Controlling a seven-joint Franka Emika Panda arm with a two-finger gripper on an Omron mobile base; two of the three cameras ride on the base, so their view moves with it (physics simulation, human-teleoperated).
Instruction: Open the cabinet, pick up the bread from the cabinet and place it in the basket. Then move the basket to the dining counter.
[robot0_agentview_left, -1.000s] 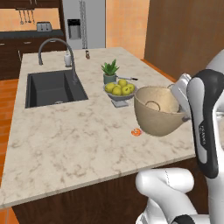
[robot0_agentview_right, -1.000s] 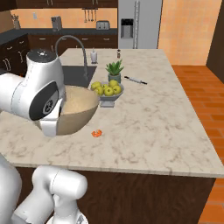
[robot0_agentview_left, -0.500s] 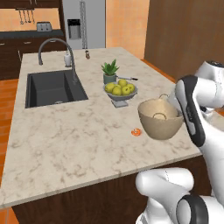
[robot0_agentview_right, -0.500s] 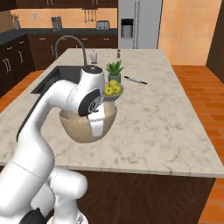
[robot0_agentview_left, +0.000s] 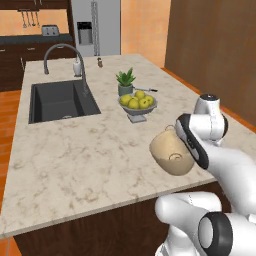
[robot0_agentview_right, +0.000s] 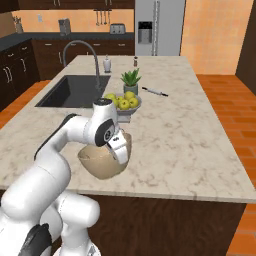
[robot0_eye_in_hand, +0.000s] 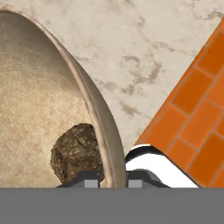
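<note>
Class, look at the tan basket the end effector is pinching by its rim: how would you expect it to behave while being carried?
The basket probably stays stiff: its thin rim keeps shape where the shut end effector pinches it. Held at one edge and tilted, it may swing. The bread lies loose inside, so it could slide.

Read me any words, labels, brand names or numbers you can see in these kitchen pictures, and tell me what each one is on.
No readable text anywhere.
Basket, held at the rim by the gripper: plain, no label.
Bread inside it: no marking.
Fridge: the dark dispenser panel has no legible writing.
Small bottles near the faucet: too small to tell.
Dining counter: only marble veining.
</note>
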